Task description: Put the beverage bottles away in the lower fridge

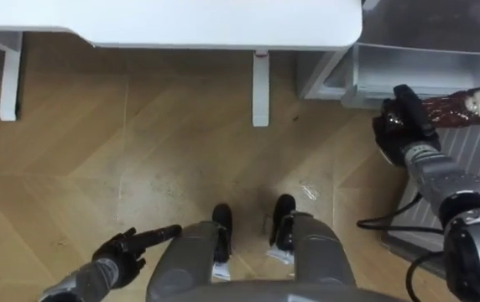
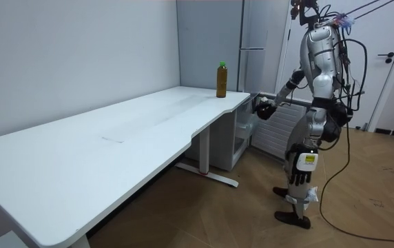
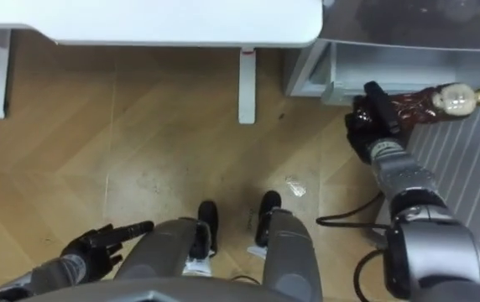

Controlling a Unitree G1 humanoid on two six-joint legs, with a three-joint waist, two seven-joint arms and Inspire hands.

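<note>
My right hand is shut on a brown drink bottle with a pale label and a yellow cap, held on its side just in front of the open lower fridge compartment. The same right hand and bottle show at the right of the right eye view. In the room view I stand at the table's far end, right hand stretched toward the fridge. A second amber bottle stands upright on the white table. My left hand hangs low beside my thigh, fingers straight and holding nothing.
The white table's edge and its leg lie straight ahead over the wooden floor. A ribbed grey panel runs along my right. The tall grey fridge body rises behind the table's end.
</note>
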